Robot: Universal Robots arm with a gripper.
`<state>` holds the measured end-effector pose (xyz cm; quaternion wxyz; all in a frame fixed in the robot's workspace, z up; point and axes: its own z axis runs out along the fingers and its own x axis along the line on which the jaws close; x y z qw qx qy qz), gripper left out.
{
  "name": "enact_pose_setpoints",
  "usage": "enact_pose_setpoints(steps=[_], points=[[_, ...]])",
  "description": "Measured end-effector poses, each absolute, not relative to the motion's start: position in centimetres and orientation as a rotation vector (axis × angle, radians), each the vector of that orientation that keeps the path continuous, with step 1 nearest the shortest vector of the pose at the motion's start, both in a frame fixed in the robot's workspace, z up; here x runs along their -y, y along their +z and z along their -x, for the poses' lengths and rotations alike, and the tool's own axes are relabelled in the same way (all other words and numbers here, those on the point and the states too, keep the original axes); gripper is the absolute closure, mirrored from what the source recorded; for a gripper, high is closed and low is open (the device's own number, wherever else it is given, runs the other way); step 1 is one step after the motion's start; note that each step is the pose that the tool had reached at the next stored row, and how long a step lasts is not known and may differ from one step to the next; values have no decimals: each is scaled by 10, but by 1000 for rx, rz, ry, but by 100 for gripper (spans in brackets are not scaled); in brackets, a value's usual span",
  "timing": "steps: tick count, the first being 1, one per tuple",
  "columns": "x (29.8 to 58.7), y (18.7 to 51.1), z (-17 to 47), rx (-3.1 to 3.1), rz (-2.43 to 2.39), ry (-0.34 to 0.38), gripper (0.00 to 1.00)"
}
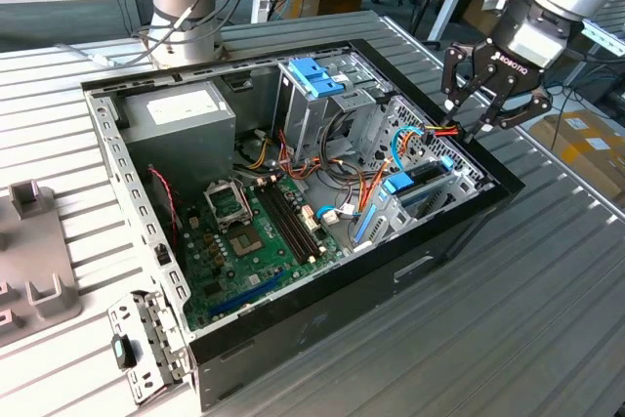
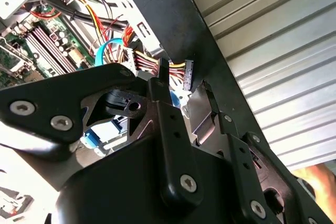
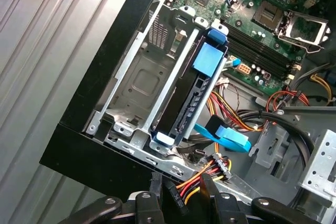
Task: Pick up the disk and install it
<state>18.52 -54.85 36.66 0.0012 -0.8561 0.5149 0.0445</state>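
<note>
The open black metal computer case (image 1: 293, 241) lies on the ribbed grey metal table (image 1: 547, 319). Inside it, the green motherboard (image 1: 254, 231) lies on the floor of the case. The grey box-shaped power supply (image 1: 181, 119) sits behind the motherboard, toward the exterior view's left. The tall metal drive cage with a blue plastic handle (image 1: 317, 80) stands toward the exterior view's right of the power supply. The flat dark disk with blue plastic rails (image 3: 191, 95) sits in the metal bay (image 3: 142, 85) at the case wall. The black two-finger gripper (image 1: 488, 95) hangs above the case corner, next to the bundle of red, yellow and black wires (image 3: 207, 174).

Black disk (image 3: 191, 100), bright blue rails (image 3: 210, 59)
</note>
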Motion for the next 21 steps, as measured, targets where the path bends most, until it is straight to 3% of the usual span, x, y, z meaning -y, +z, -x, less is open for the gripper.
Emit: enact_pose_setpoints(steps=[21], points=[[549,367,-185,-1370,2830,140,58]])
